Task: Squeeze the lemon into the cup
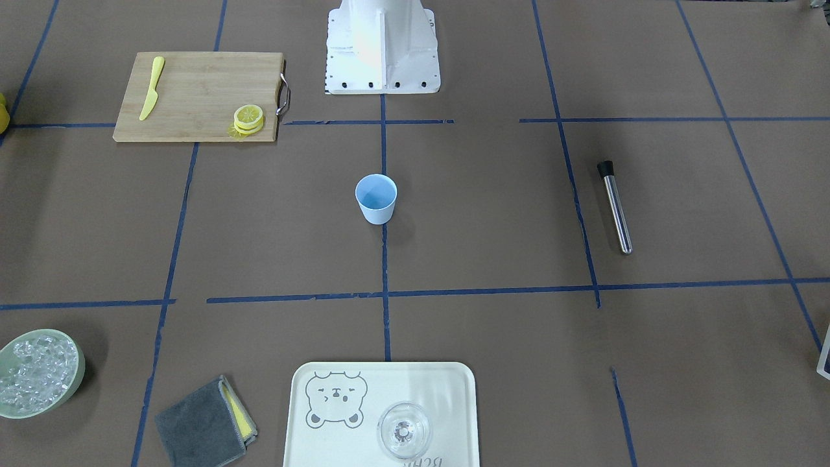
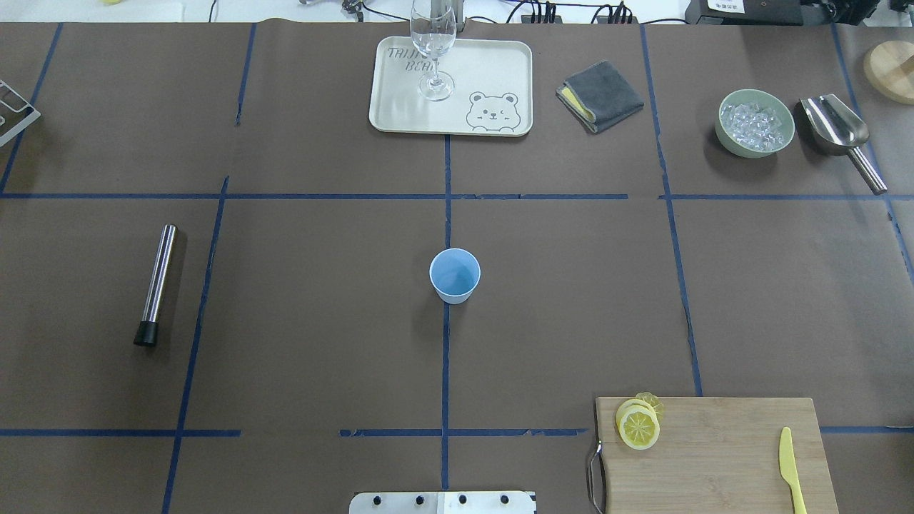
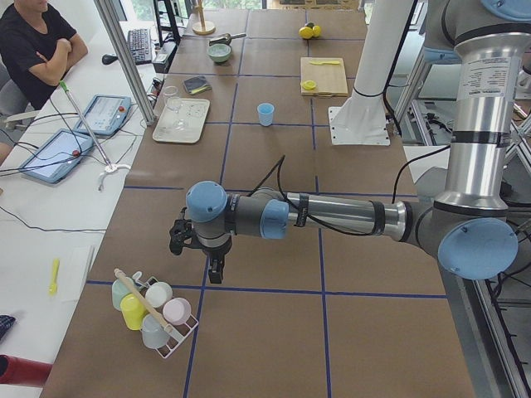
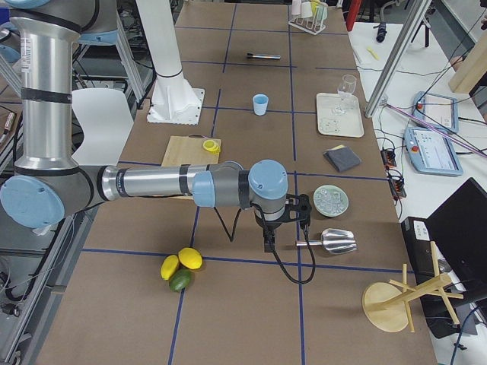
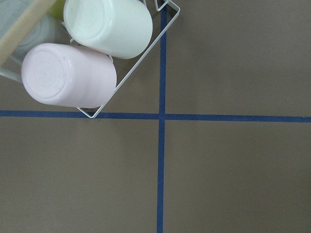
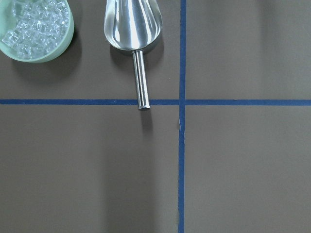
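Note:
The light-blue cup (image 1: 376, 198) stands upright and empty at the table's middle; it also shows in the overhead view (image 2: 455, 275). A small stack of lemon slices (image 1: 249, 117) lies on the corner of a wooden cutting board (image 1: 194, 97), also in the overhead view (image 2: 638, 425). My left gripper (image 3: 213, 264) hangs over the table's far left end beside a cup rack (image 3: 153, 313), far from the cup. My right gripper (image 4: 268, 240) hangs over the right end near a steel scoop (image 4: 332, 240). Both are open.
A yellow plastic knife (image 2: 791, 467) lies on the board. A pale-green bowl of ice (image 2: 755, 123), a grey cloth (image 2: 600, 95), and a tray (image 2: 400, 107) with a stemmed glass (image 2: 433, 50) line the far side. A steel rod (image 2: 156, 284) lies at the left.

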Controlling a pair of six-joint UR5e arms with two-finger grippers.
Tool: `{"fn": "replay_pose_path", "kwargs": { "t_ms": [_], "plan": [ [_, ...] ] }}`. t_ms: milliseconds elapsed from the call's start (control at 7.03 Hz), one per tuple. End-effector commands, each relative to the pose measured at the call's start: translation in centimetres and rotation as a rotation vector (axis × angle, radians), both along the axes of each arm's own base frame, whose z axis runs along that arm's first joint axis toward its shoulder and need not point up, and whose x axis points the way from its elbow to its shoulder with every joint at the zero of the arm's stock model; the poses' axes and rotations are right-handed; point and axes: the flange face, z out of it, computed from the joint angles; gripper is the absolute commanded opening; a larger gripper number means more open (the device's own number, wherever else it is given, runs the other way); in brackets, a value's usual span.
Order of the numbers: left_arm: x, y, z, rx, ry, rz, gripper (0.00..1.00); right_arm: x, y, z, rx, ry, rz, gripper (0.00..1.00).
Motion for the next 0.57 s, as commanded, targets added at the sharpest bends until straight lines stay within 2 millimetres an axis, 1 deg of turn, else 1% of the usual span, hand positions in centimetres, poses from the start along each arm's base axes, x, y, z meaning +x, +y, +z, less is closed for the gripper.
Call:
{"fn": "replay_pose_path", "kwargs": {
  "t_ms": [0,284,427],
  "plan": [
    [0.0,0.1,-0.2,0.006,-0.002,0.001,1.00,0.0,0.0,0.0,0.003,-0.001,0.000,1.00],
    [0.0,-0.1,-1.5,0.030,-0.001,-0.001,1.00,0.0,0.0,-0.2,0.009,-0.006,-0.001,1.00],
    [0.5,-0.2,-2.7,0.052,0.000,0.006,1.00,-0.1,-0.1,-0.9,0.023,-0.005,-0.002,1.00]
  ]
}}
